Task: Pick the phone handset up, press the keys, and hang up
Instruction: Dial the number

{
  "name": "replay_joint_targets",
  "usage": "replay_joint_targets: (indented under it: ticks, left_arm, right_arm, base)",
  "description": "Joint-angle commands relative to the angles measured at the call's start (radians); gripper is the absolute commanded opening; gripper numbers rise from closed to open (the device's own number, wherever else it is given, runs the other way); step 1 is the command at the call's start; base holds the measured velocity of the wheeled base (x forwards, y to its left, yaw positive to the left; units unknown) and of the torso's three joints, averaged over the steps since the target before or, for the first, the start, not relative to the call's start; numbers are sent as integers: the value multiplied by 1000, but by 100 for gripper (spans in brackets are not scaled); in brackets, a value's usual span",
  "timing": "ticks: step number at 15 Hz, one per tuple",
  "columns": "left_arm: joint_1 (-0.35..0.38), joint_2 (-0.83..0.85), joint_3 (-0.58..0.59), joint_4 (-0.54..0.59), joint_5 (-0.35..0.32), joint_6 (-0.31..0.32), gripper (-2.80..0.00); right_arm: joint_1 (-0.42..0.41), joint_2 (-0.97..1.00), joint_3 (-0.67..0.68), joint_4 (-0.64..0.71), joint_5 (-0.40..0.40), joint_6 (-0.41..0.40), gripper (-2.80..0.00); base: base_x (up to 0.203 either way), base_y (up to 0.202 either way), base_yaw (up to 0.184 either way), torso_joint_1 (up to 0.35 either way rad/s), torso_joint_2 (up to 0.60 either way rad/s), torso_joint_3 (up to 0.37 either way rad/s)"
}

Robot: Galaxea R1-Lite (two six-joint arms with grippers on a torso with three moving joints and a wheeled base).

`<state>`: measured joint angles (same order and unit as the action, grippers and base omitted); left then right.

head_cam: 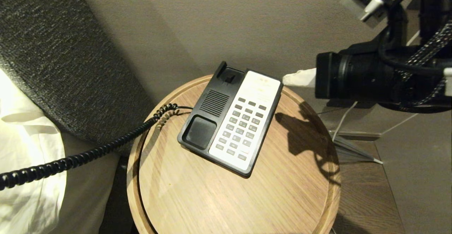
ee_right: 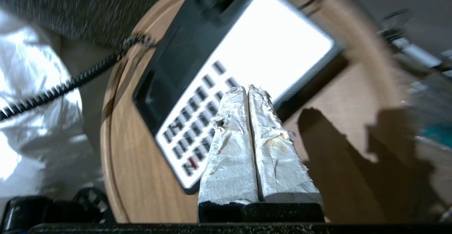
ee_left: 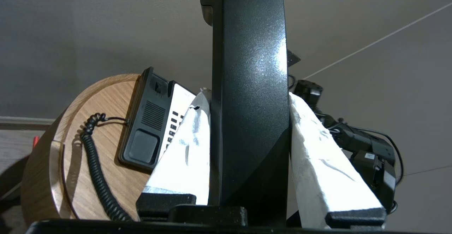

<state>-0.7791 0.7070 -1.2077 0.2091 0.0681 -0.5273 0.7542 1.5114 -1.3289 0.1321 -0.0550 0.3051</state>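
Landmark: phone base (head_cam: 231, 121), black and white, lying aslant on the round wooden table (head_cam: 282, 198).
Phone handset (ee_left: 249, 96): off its cradle, held up to the base's left, outside the head view; its long axis runs crosswise to the fingers.
Left gripper (ee_left: 247, 149): paper-wrapped fingers (ee_left: 187, 149) pinch the handset's two sides.
Coiled cord (head_cam: 88, 152): runs from the base's left edge over the table rim toward the handset.
Right gripper (ee_right: 249, 96): fingers pressed together into one blunt tip, empty, above the base's right half.
Deciding relation: the keypad (head_cam: 240, 128) lies just beyond and below this tip; the right arm is judged the nearer one for pressing.
Hidden: both handset ends are cut off; key labels are unreadable; tip-to-key clearance cannot be told.
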Motion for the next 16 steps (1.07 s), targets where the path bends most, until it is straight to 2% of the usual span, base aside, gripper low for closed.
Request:
replay_joint_targets:
  ticks: [1, 6, 9, 16]
  left_arm:
    - [1, -4, 14, 1, -1, -4, -280]
    - [0, 3, 16, -1, -1, -3, -280]
    - [1, -1, 19, -1, -2, -3, -280]
    - [1, -6, 26, -1, -2, -3, -280]
  right_arm:
    - [71, 51, 4, 2, -19, 7, -280]
    - [93, 70, 23, 20, -60, 9, -280]
    - [97, 62, 30, 56, -56, 8, -280]
    - [117, 96, 40, 47, -60, 9, -280]
  base:
    - [0, 0, 0, 0, 0, 0]
    - [0, 0, 0, 0, 0, 0]
    - [0, 0, 0, 0, 0, 0]
    - [0, 0, 0, 0, 0, 0]
